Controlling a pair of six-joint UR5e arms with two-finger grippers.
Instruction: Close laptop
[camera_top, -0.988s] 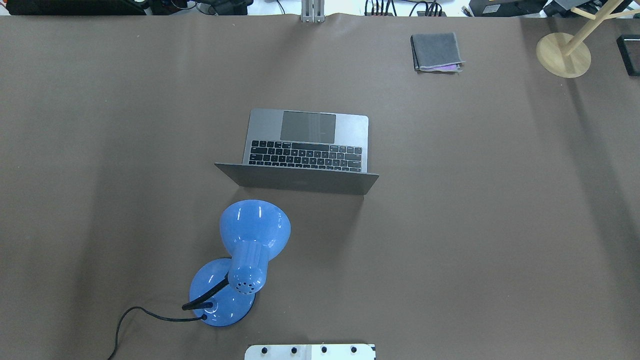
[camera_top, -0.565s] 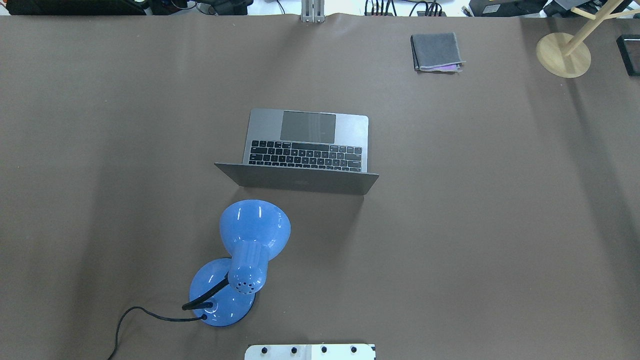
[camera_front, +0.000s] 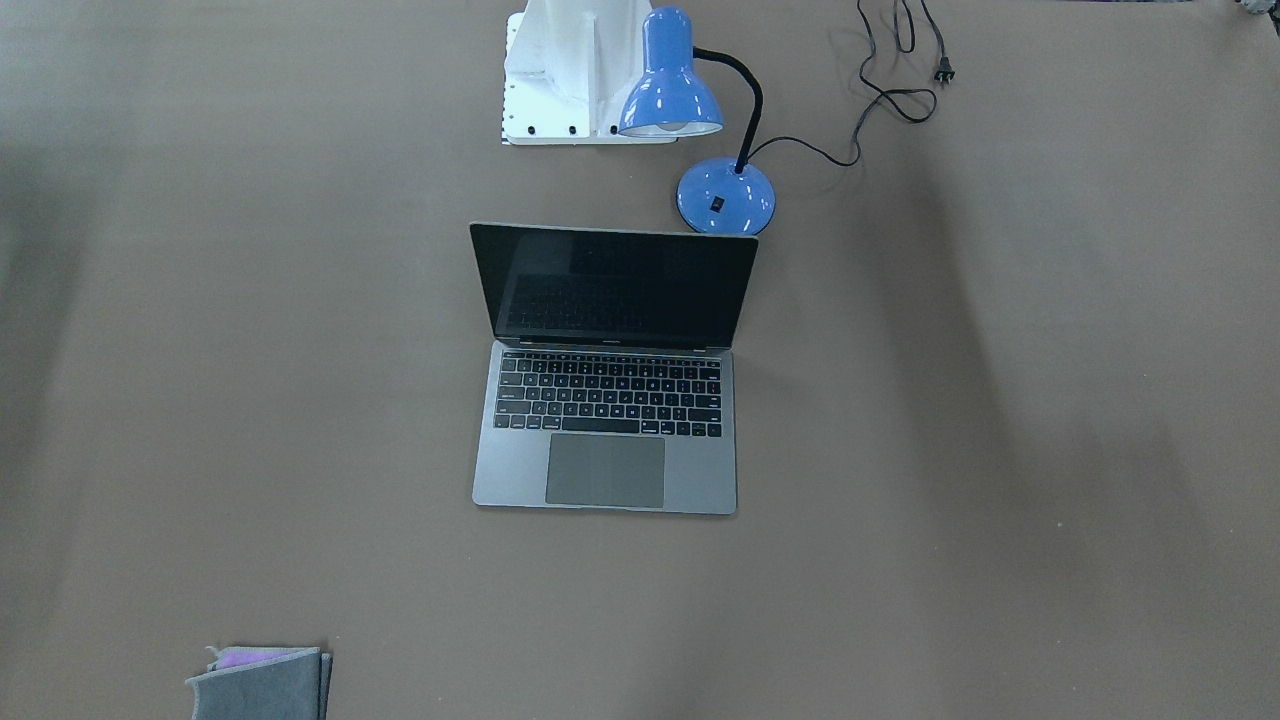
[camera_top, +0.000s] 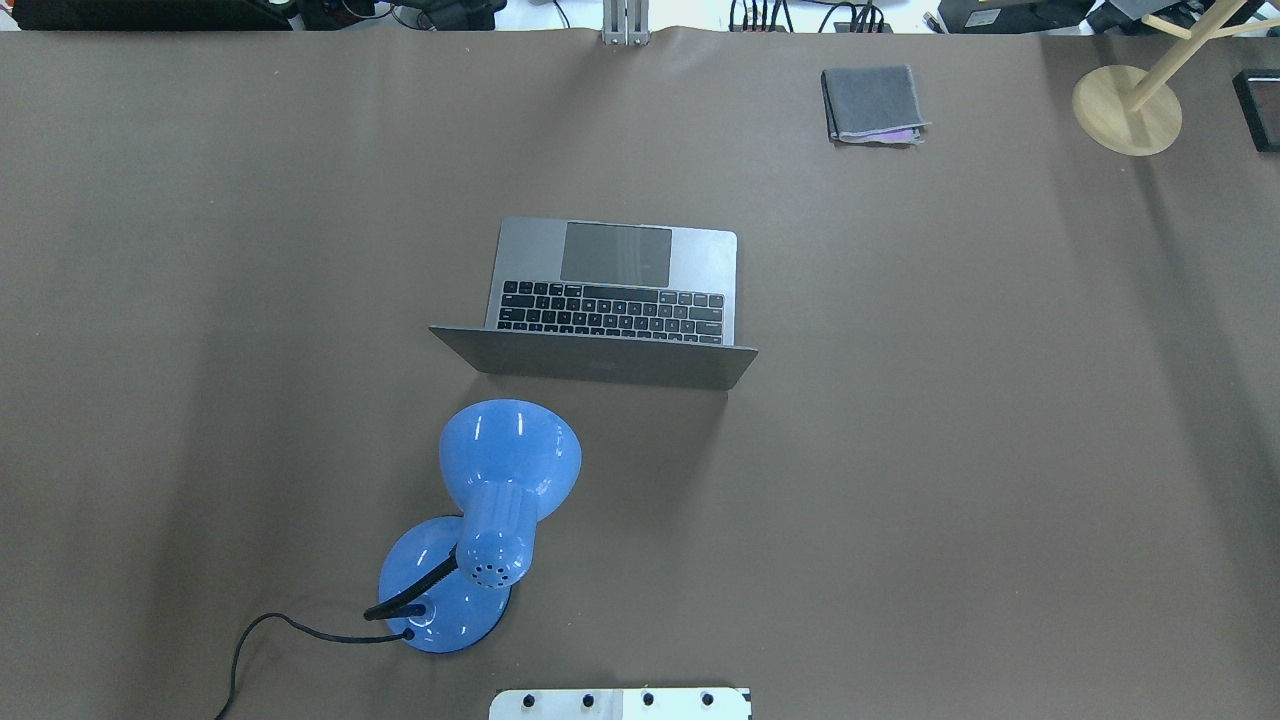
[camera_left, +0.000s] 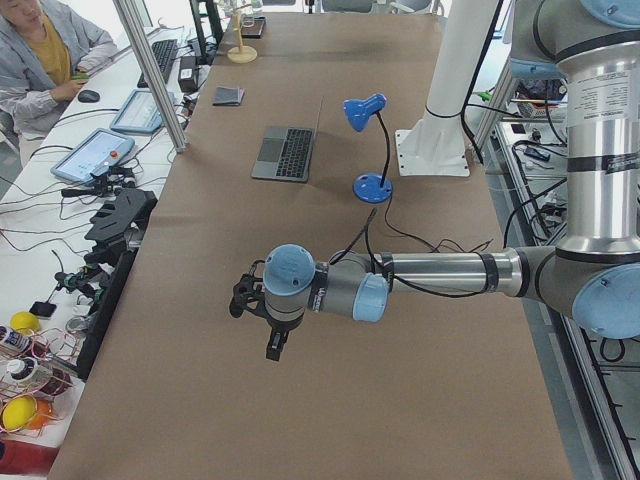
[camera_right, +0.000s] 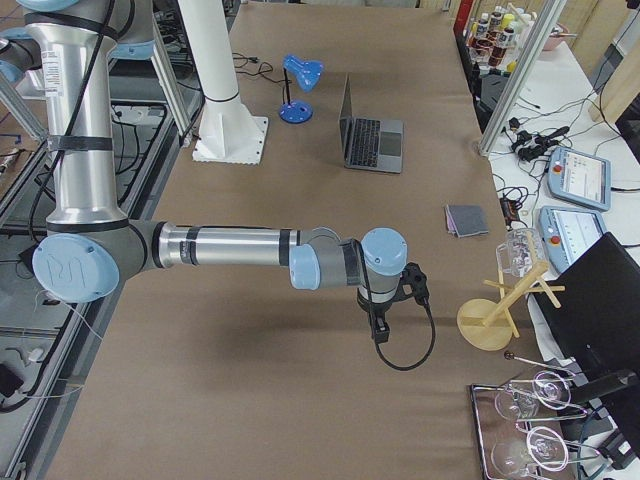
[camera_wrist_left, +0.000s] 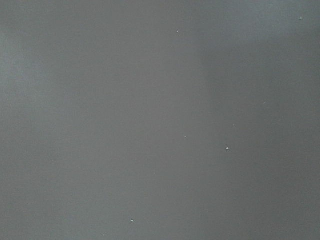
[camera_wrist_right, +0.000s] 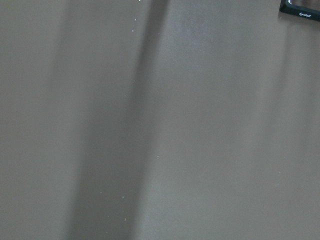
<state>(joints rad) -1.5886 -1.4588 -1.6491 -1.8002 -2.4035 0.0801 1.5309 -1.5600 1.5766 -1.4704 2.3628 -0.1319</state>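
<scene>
Surface: long table (camera_top: 1000, 450) under a brown cover, with benches of cables and electronics along its far edge. An operator (camera_left: 40, 50) sits at a side bench in the left exterior view.

Item 1, the laptop (camera_top: 615, 290): I log it near the middle of the overhead view, a touch toward 12 o'clock. It stands open, base flat on the cover. The black screen (camera_front: 615, 285) is raised and faces away from the robot; the grey lid back faces the robot's base (camera_top: 620, 704).

Item 2, blue desk lamp (camera_top: 500, 500): at 7 o'clock of the laptop, near it but apart. Its black cord (camera_front: 880, 90) trails off with the plug lying loose on the cover.

Item 3, folded grey cloth (camera_top: 872, 103): at 1 o'clock of the laptop, well apart.

Item 4, wooden stand (camera_top: 1127, 108): at 2 o'clock, by the far corner, its top cut off by the frame.

Left arm: forearm stretched level across the table, wrist turned down, left gripper (camera_left: 275, 345) pointing at bare cover, well apart from the laptop.

Right arm: same level reach at the opposite end, right gripper (camera_right: 381, 330) pointing down near the wooden stand.

Claws: both show only in the side views, small and dark; I cannot tell whether either is spread or pressed together.

Wrist cameras: plain cover only. The right one catches a dark corner (camera_wrist_right: 300, 9) at 1 o'clock, cut off; I cannot identify it.
</scene>
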